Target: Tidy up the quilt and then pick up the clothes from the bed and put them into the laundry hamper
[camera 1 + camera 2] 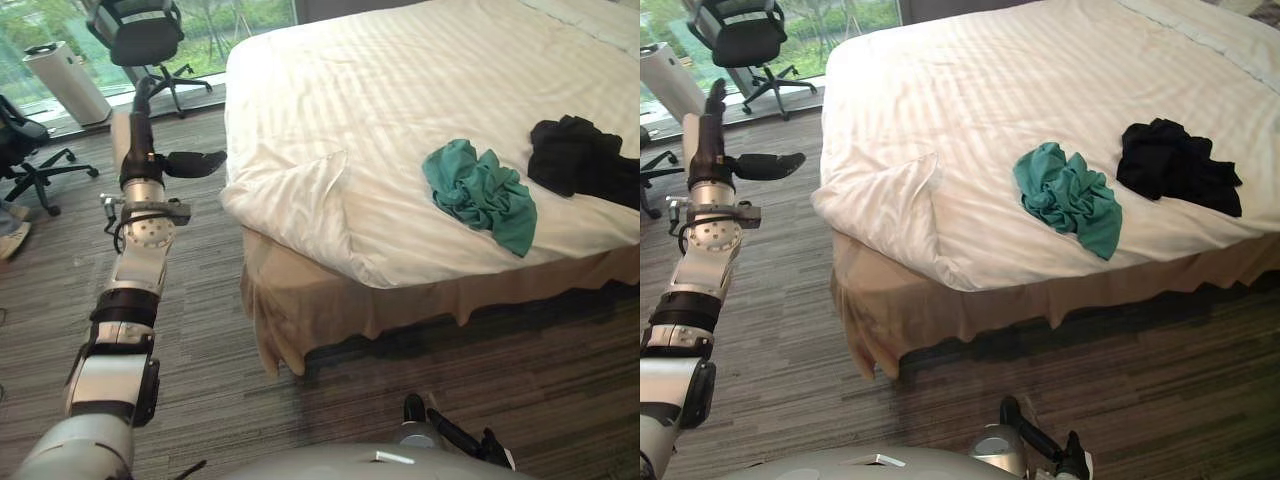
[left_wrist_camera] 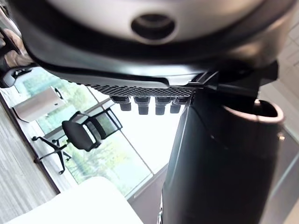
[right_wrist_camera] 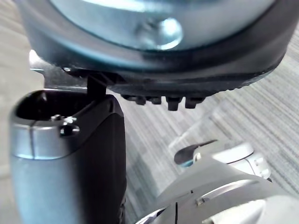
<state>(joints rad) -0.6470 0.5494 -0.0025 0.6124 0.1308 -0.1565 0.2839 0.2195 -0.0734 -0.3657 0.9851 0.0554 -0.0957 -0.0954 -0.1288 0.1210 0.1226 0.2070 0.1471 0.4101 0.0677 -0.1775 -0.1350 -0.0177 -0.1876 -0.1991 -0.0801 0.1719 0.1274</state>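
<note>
- The bed [image 1: 330, 300] stands to the robot's front right. A beige skirt hangs round its base down to the striped grey floor [image 1: 200, 330].
- The white quilt [image 1: 400, 90] covers the mattress. It lies mostly flat, with light striping across it.
- At the bed's near-left corner, a triangular flap [image 1: 305, 195] of the quilt is folded back over itself.
- A teal garment [image 1: 482, 192] lies crumpled on the quilt near the bed's front edge.
- A black garment [image 1: 580, 155] lies bunched on the quilt just beyond it on the right. The two are close, with a strip of white showing between them.
- The left hand [image 1: 140, 150] is raised over the floor off the left side of the bed, clear of the quilt.
- Its fingers [image 1: 143, 95] point straight up and its thumb [image 1: 195, 162] sticks out towards the bed. The hand is spread and empty.
- The right hand [image 1: 455, 435] hangs low by the robot's body, above the floor in front of the bed. Its fingers [image 3: 170, 101] look relaxed and it holds nothing.
- A black office chair [image 1: 140, 35] stands by the window [image 1: 230, 25] past the bed's far-left corner.
- A white cylindrical appliance [image 1: 65, 80] stands to the left of that chair.
- A second dark chair [image 1: 25, 150] sits at the left edge of the room.
</note>
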